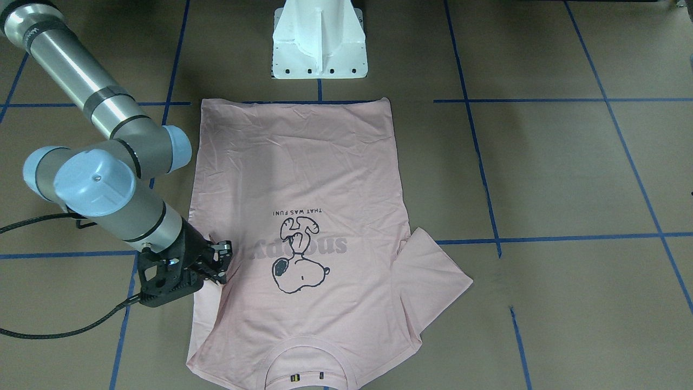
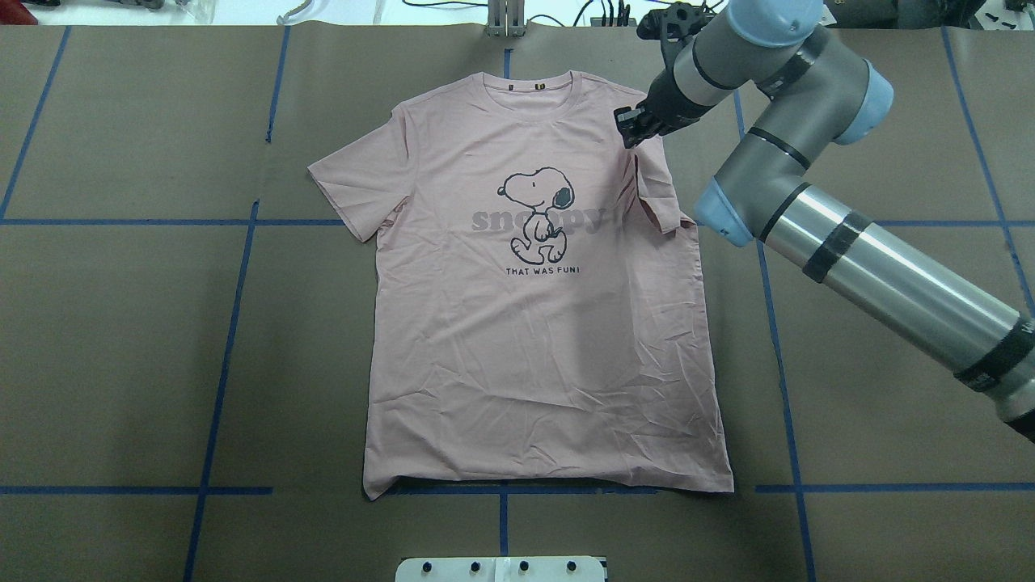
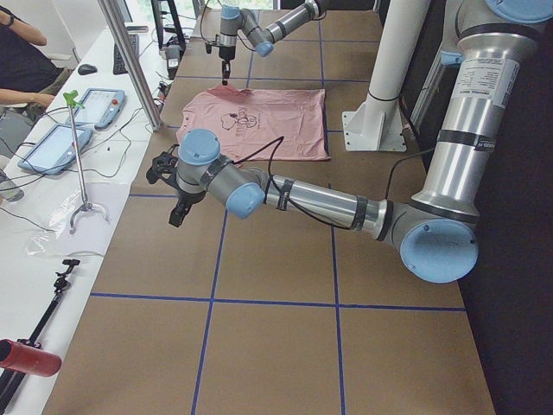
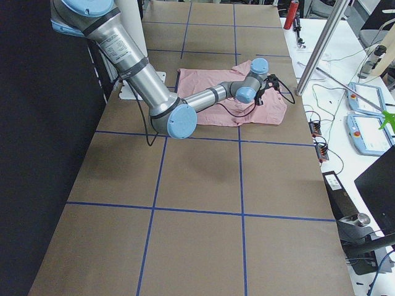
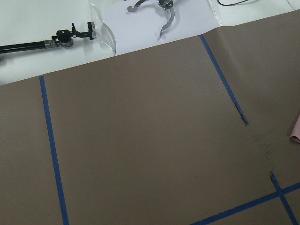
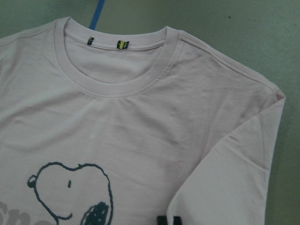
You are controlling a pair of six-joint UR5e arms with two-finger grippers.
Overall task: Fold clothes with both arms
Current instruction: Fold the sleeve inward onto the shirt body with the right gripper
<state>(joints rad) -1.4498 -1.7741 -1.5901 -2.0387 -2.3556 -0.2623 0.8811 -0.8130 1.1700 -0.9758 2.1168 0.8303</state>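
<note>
The pale pink T-shirt (image 2: 534,339) lies flat and print-up on the brown table, its collar (image 6: 117,84) at the far edge. The sleeve (image 2: 656,194) on my right side is folded in over the body. The other sleeve (image 2: 356,178) lies spread out. My right gripper (image 2: 633,129) hangs just above the shirt's right shoulder, seen also from the front (image 1: 221,262); it is closed on the cloth. My left gripper (image 3: 177,212) hovers over bare table well to the left of the shirt. Only the side view shows it, so I cannot tell its state.
The white pedestal (image 1: 319,43) stands at the shirt's hem side. A white side table (image 3: 69,130) along the far edge carries tablets, cables and a grabber tool (image 5: 154,9). A metal pole (image 3: 130,60) rises there, and a person's arm (image 3: 17,69) rests beside it.
</note>
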